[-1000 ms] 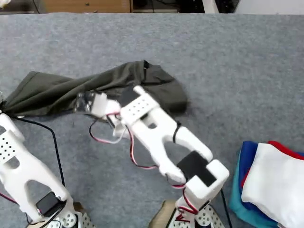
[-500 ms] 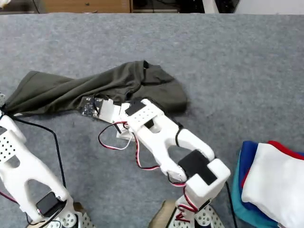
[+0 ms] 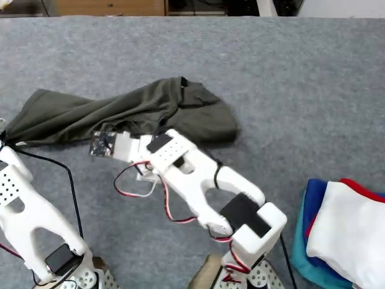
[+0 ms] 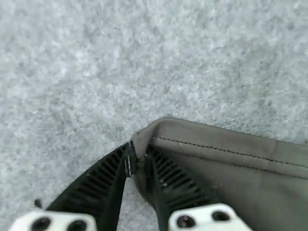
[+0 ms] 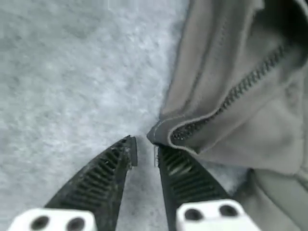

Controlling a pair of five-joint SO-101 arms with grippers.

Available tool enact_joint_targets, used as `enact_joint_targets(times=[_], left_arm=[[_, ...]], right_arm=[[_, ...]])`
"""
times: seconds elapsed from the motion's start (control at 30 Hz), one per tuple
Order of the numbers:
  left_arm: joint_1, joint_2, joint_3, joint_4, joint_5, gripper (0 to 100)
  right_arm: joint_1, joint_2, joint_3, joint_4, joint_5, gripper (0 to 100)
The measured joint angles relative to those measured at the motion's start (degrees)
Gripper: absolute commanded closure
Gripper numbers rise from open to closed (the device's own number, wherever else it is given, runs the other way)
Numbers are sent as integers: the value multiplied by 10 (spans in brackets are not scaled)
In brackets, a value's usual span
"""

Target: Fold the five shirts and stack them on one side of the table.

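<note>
We find the task well advanced but not complete. At the right near edge of the counter [image 3: 289, 78] stands a stack [image 3: 319, 205] of folded garments: a white shirt [image 3: 349, 232] on top, with red [image 3: 356, 186], blue [image 3: 314, 201] and teal [image 3: 299, 253] layers showing beneath it. We judge these to be four of the five shirts, folded and stacked. The fifth, a dark olive shirt [image 3: 138, 108], lies unfolded and rumpled across the left and middle of the counter, well apart from the stack. It is drawn out long towards the left edge and bunched at its right end. The left end effector [image 4: 137, 161] is clamped on a hemmed corner of this shirt, with the cloth pinched between its fingers at the tips. The right end effector [image 5: 144, 153] sits low at the shirt's near edge with its fingers a little parted. A folded, stitched edge of the cloth lies just at its tips, and we see no cloth held between them. In our judgement the step in hand is taking a second hold so that the shirt can be spread flat. Flattening, folding and carrying it over to the stack all remain to be done.
</note>
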Motion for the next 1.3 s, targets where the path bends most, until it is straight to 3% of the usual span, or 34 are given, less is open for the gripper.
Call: enact_joint_targets(times=[0.27, 0.53, 1.0, 1.3], left_arm=[[0, 0, 0, 0, 0, 982], [0, 0, 0, 0, 0, 982], [0, 0, 0, 0, 0, 982], [0, 0, 0, 0, 0, 982]], right_arm=[[-48, 0, 0, 0, 0, 913], [-51, 0, -4, 0, 0, 912], [-84, 18, -124, 44, -37, 910], [-112, 67, -125, 160, -36, 910]])
